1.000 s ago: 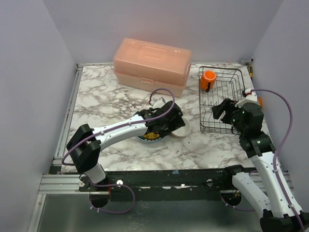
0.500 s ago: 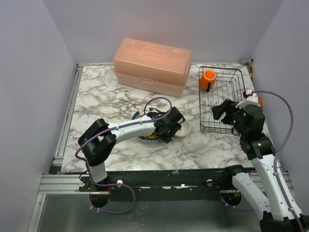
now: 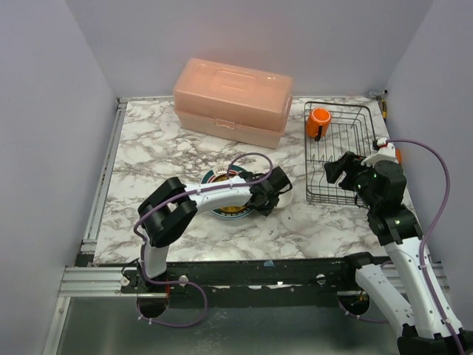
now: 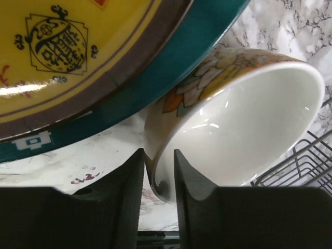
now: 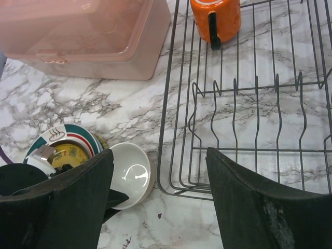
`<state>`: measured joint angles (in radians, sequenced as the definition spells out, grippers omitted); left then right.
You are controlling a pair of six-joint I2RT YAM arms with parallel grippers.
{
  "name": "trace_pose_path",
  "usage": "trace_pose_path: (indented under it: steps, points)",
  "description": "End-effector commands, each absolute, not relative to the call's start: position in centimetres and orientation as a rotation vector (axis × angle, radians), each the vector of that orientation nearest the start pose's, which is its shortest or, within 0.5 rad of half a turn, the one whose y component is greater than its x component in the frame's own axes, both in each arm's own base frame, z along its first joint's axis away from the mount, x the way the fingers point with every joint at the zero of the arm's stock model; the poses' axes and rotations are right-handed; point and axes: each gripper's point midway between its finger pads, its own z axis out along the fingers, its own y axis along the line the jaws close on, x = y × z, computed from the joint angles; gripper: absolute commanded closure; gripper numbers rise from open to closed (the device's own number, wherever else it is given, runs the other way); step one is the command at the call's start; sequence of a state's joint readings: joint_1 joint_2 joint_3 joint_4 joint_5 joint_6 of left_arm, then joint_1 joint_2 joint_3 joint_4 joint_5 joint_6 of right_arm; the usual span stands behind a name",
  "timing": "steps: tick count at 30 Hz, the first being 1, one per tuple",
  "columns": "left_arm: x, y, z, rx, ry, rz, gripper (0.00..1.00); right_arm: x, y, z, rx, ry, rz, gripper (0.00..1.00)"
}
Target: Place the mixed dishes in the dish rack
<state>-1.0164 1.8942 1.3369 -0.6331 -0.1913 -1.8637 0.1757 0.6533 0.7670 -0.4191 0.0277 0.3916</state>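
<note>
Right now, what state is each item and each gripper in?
plates, stacked flat on the table, not racked.
bowl, beside the plates, rim not yet pinched.
left gripper, jaws closing on the bowl's rim, one inside, one outside.
dish rack, holds only the mug.
mug, in the rack's far left corner.
right gripper, jaws open, empty, above the rack's near end.
pink box, lid shut.

orange mug [image 3: 318,121] in blk wire rack [image 3: 341,155], white bowl [image 4: 244,124] beside plate stack [image 5: 72,139]
</note>
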Motion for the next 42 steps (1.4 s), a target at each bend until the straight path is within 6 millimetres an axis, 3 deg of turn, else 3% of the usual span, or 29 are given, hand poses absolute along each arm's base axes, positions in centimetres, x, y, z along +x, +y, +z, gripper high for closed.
trace_pose_path:
  steps: [1, 6, 12, 18, 22, 28, 33, 36, 42]
  points:
    - [23.1, -38.2, 4.5, -1.251, 2.564, -0.451, 0.74, 26.7, 6.2, 24.9, 0.198, 1.87, 0.378, 0.25]
    - [23.1, -38.4, 5.6, -1.165, 2.564, -0.468, 1.0, 26.9, 6.2, 24.7, 0.2, 1.879, 0.376, 0.25]
    - [22.4, -36.7, 9.2, -1.029, 2.527, -0.549, 1.0, 27.0, 6.2, 24.3, 0.201, 1.894, 0.372, 0.25]
    - [21.7, -35.2, 15.5, -0.727, 2.452, -0.773, 1.0, 27.4, 6.2, 24.1, 0.235, 1.911, 0.377, 0.23]
    - [21.6, -34.7, 20.7, -0.436, 2.326, -1.02, 1.0, 27.4, 6.7, 23.6, 0.227, 1.939, 0.398, 0.0]
    - [22.4, -30.8, 27.7, -0.074, 2.108, -1.229, 1.0, 26.0, 10.7, 24.3, 0.039, 1.949, 0.627, 0.0]
    - [23.6, -28.4, 31.0, 0.148, 2.022, -1.228, 1.0, 24.3, 15.9, 25.4, -0.083, 1.909, 1.026, 0.0]
    - [23.5, -28.1, 32.2, 0.225, 1.977, -1.335, 1.0, 23.6, 18.9, 25.9, -0.124, 1.903, 1.221, 0.03]
    - [24.5, -26.9, 32.0, 0.195, 1.934, -1.367, 1.0, 21.4, 27.5, 28.4, -0.324, 1.937, 1.203, 0.01]
